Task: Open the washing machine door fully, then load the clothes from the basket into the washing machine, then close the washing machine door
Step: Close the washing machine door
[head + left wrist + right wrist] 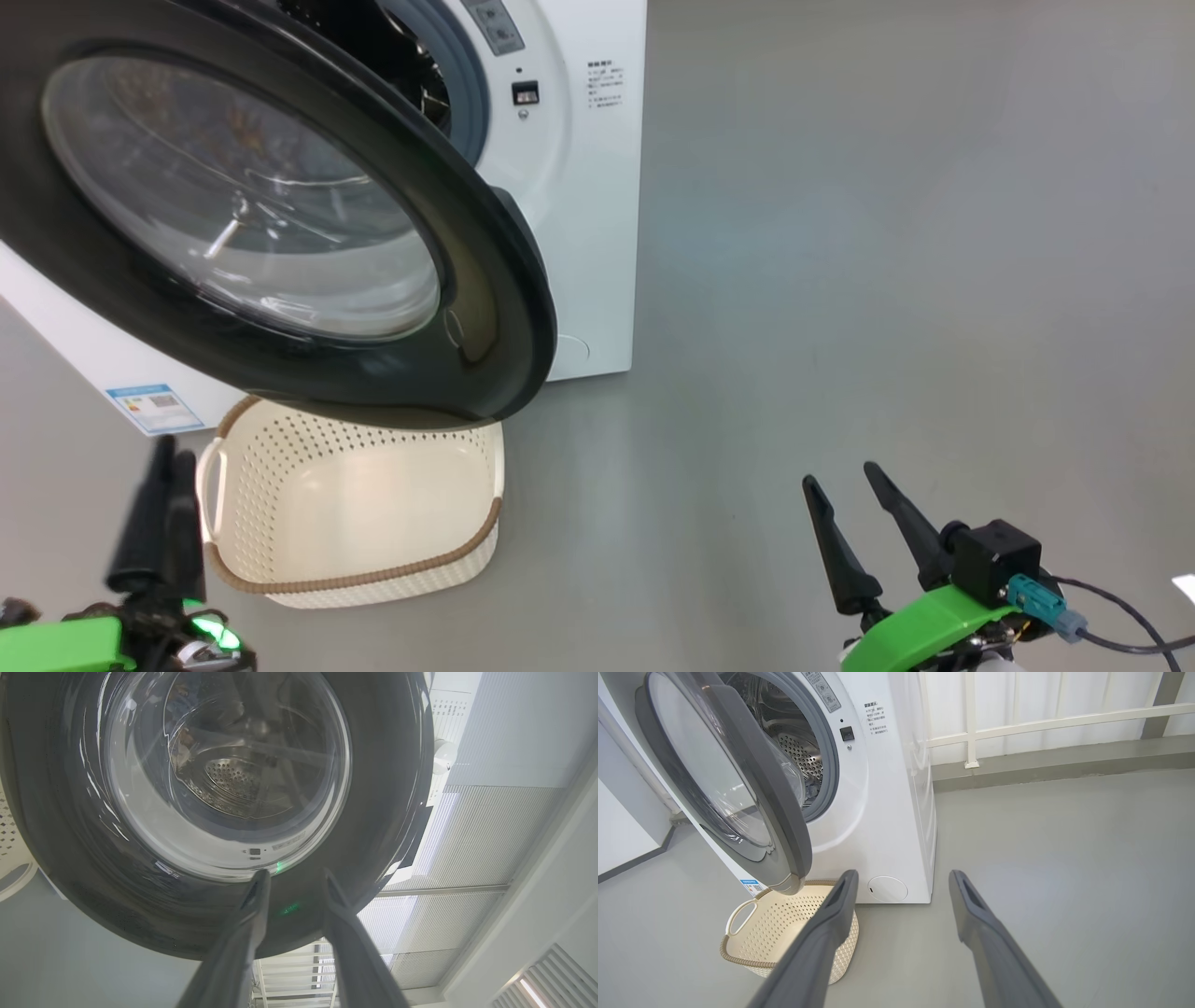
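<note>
Two grippers were empty: the left gripper [294, 876] pointed at the partly open door [495, 280], the right gripper [838, 474] hung right of the basket [308, 448].

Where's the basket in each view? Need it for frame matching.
Head view: basket lower left, beneath the washing machine door.
Left wrist view: cream perforated sliver at the left edge.
Right wrist view: lower left, under the door.
Shared landmark: that door, above the basket.

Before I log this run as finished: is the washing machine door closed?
No, the washing machine door stands swung out from the washing machine, leaving the drum opening exposed behind it.
</note>
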